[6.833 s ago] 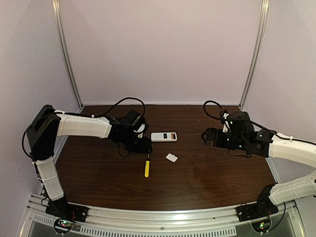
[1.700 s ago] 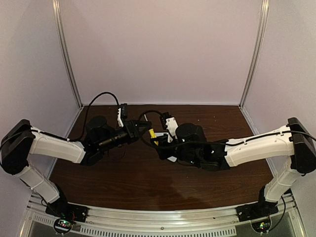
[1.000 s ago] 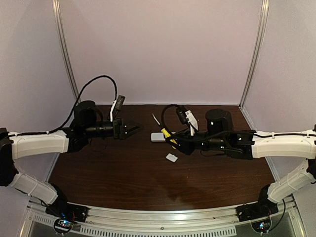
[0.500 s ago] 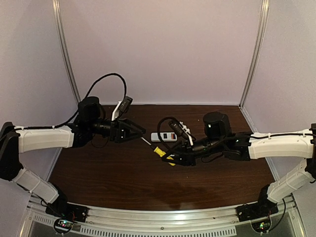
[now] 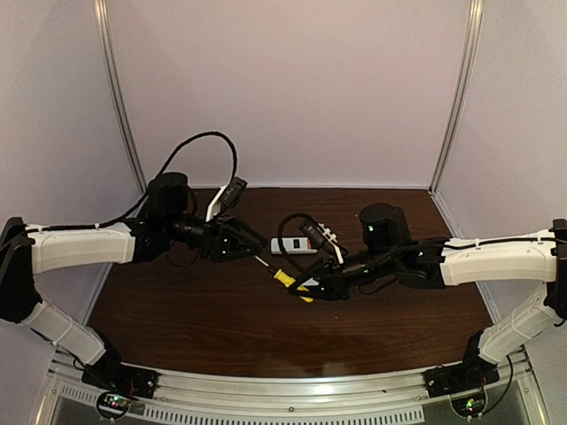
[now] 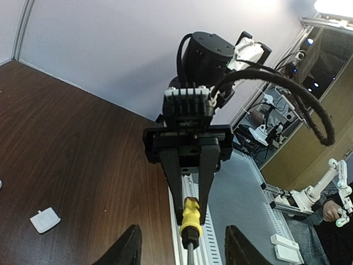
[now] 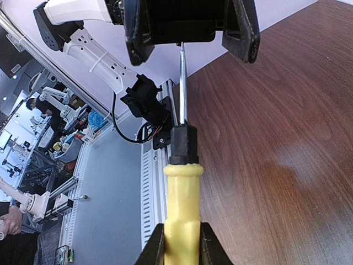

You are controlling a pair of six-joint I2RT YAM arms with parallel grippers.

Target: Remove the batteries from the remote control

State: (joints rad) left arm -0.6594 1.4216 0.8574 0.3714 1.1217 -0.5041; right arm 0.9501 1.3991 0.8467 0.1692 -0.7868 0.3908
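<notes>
R gripper [image 5: 304, 285] is pinched on the yellow handle of the screwdriver [image 5: 285, 277], with the shaft aimed straight at the L gripper [image 5: 246, 249]. L fingers [image 6: 128, 251] are spread wide. The bare shaft runs between them, touching neither, as far as the wrist views show.

This looks like a mid-air handover, R to L, to get the tool where it can pry at the remote control [image 5: 285, 246]. To do it well:
- Keep both wrists on one axis so the shaft stays centred in the L gap.
- Feed in until the black collar or handle end sits between the L pads, not just thin steel, which would likely twist.
- L closes fully first and R lets go only after.
- No sideways drift while both hold.

The remote lies flat on the table [image 5: 221, 328], just behind the tool, between the two wrists. No batteries can be seen; prob. inside it, can't tell. A small white lid piece [image 6: 44, 220] lies on the wood off to one side.

Pose: both arms reach inward over mid-table, forearms roughly level and grippers nose to nose. The R wrist sits a bit nearer the bases than the L.
</notes>
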